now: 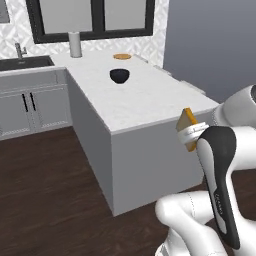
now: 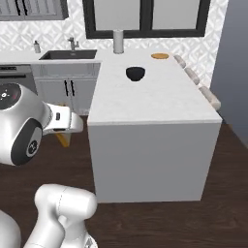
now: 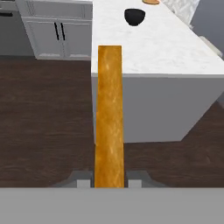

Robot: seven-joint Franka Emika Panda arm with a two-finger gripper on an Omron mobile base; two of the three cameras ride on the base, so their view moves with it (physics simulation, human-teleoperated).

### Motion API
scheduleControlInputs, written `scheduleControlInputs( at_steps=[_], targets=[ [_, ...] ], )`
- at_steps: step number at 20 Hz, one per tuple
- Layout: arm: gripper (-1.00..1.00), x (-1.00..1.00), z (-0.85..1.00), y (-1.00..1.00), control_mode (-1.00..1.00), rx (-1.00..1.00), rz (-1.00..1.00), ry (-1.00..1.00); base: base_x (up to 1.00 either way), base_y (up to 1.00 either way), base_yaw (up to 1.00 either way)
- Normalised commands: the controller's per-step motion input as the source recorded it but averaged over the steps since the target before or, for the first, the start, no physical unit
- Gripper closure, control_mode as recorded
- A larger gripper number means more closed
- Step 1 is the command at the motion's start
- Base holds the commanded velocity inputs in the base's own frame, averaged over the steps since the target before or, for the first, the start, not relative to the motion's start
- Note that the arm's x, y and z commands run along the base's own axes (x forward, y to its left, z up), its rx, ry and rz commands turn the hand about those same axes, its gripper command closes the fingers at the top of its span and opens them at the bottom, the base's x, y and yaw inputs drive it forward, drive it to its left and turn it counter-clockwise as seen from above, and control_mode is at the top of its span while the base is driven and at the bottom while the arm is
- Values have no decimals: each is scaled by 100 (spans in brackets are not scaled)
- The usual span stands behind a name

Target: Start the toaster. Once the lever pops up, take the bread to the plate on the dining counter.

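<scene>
The bread (image 3: pixel 109 113) is clamped between the two fingertips of the gripper (image 3: pixel 109 181), seen edge-on in the hand view as a tall orange-brown strip standing upright from the jaws. In the left base view the same slice (image 1: pixel 188 127) sticks out from the hand at a tilt, held in the air just off the near corner of the dining counter (image 1: pixel 150 95), not touching it. In the right base view only a small orange corner (image 2: pixel 63 139) shows under the white wrist, so its angle there is hard to judge.

The jaws stand narrow, closed on the slice's two flat faces.

The counter is a long white slab whose near end drops as a plain grey wall to the dark wood floor (image 1: pixel 45 190). Its top edge overhangs slightly. On it, toward the far end, sits a black bowl (image 2: pixel 135 73), and beyond that, near the far edge, the plate (image 2: pixel 160 56), well apart from the bread. A pale cylinder (image 2: pixel 118 41) stands at the far corner by the window.

To the left of the counter the floor lies open as a wide lane up to the grey cabinets (image 2: pixel 68 89) under the sink (image 2: pixel 68 54). Stools (image 2: pixel 201 87) line the counter's right side.
</scene>
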Motion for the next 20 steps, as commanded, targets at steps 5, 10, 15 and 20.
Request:
scheduleControlInputs(
  at_steps=[5,10,15,20],
  targets=[
    [100,0,0,0,100,0,0,0,47,-100,10],
    [100,0,0,0,100,0,0,0,47,-100,18],
    [100,0,0,0,100,0,0,0,54,-100,26],
    [100,0,0,0,100,0,0,0,62,-100,33]
  ],
)
